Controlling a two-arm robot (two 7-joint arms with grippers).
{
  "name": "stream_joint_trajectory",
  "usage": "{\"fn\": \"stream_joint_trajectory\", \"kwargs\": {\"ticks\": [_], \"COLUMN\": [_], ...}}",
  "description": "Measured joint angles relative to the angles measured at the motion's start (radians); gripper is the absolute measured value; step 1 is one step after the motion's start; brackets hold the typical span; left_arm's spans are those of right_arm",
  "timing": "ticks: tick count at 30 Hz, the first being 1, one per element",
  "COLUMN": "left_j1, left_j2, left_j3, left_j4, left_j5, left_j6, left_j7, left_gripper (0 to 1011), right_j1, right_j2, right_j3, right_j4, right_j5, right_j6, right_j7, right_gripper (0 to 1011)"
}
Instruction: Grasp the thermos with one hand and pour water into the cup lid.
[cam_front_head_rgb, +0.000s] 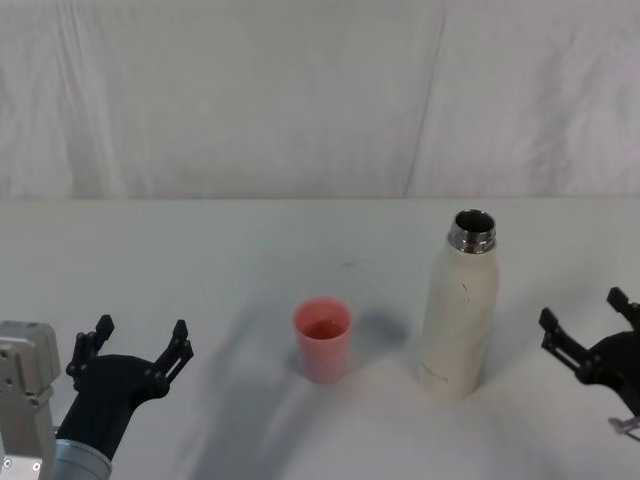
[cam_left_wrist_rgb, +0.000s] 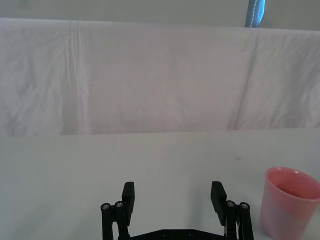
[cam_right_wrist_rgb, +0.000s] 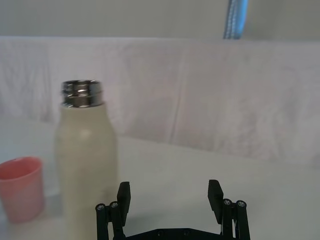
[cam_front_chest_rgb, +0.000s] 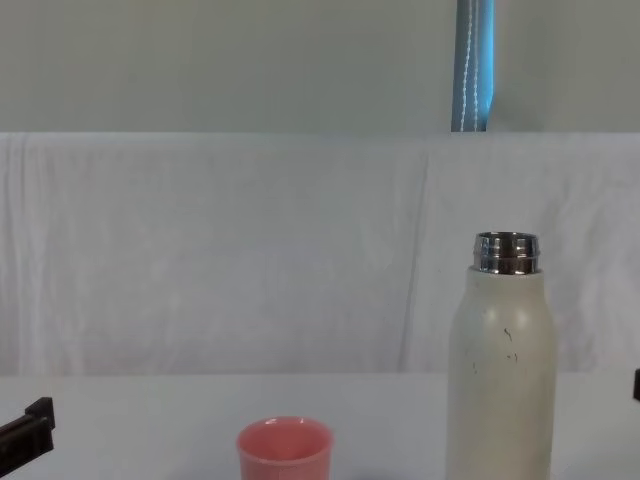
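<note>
Upright thermos (cam_front_head_rgb: 459, 310) just left of open right gripper (cam_front_head_rgb: 590, 331), apart

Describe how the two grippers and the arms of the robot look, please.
Both the left gripper and the right gripper are matte black, each with two blocky fingers on thin linkage bars joined by small round silver-ringed pivot screws. The left gripper sits on a black rounded wrist, behind which is a silver-grey boxy arm segment with small screw holes. No cables or printed markings are visible.

left gripper (cam_front_head_rgb: 138, 344): black, two blocky fingers on linked bars with silver pivot screws. pale grey wrist block. right gripper (cam_front_head_rgb: 587, 327): same black build.
</note>
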Motion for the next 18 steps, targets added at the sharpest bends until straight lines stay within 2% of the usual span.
{"fn": "stream_joint_trajectory", "kwargs": {"ticks": [11, 18], "left_j1": [0.0, 0.0], "left_j2": [0.0, 0.0], "left_j3": [0.0, 0.0], "left_j4": [0.0, 0.0], "left_j5": [0.0, 0.0], "left_j6": [0.0, 0.0], "left_j7": [0.0, 0.0], "left_gripper": [1001, 1001], "right_j1": [0.055, 0.068], "right_j2": [-0.038, -0.062], "right_j3": [0.026, 0.042], "right_j4": [0.046, 0.051], "right_j5": [-0.03, -0.055], "right_j6": [-0.01, -0.01], "right_j7": [-0.034, -0.061], "right_gripper": [1001, 1001]}}
